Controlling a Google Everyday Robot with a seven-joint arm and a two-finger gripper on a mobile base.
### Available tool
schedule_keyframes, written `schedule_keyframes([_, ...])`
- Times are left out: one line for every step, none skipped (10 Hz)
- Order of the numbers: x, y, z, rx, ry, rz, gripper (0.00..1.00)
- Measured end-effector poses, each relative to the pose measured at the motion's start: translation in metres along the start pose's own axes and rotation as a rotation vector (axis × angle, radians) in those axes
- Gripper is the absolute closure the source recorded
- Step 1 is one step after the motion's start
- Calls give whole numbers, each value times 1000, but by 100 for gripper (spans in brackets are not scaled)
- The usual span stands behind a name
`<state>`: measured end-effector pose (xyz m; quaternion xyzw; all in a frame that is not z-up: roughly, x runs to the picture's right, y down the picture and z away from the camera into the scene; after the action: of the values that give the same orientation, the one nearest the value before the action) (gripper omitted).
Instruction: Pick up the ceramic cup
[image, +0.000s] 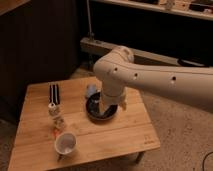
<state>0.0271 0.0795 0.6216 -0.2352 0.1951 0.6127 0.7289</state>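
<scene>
The ceramic cup is white with a wide mouth and pale inside. It stands upright near the front left edge of the wooden table. My gripper hangs from the large white arm and sits high over the wide black bowl at the table's middle. It is well to the right of and behind the cup, not touching it. The arm's wrist covers much of the gripper.
A small bluish-grey cup stands just behind the black bowl. A dark flat object lies at the back left. Two small items stand between it and the white cup. Dark cabinets and a shelf lie behind the table.
</scene>
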Motion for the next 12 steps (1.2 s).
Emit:
schedule_keyframes([0, 0, 0, -1, -1, 1, 35])
schedule_keyframes([-1, -1, -3, -3, -7, -1, 35])
schedule_keyframes([-5, 1, -8, -28, -21, -5, 35])
schedule_keyframes([-8, 8, -21, -70, -38, -17, 35])
schedule_keyframes([-8, 14, -34, -106, -52, -30, 35])
schedule_keyframes([-5, 22, -47, -143, -65, -48, 35])
schedule_keyframes([2, 34, -57, -174, -74, -72, 35])
schedule_keyframes([11, 52, -61, -204, -73, -113, 35])
schedule_keyframes([16, 64, -60, -220, -66, -144, 35])
schedule_keyframes([21, 79, -53, -235, -52, -183, 35])
schedule_keyframes([30, 101, -41, -248, -38, -237, 35])
schedule_keyframes([35, 117, -30, -250, -32, -272, 35])
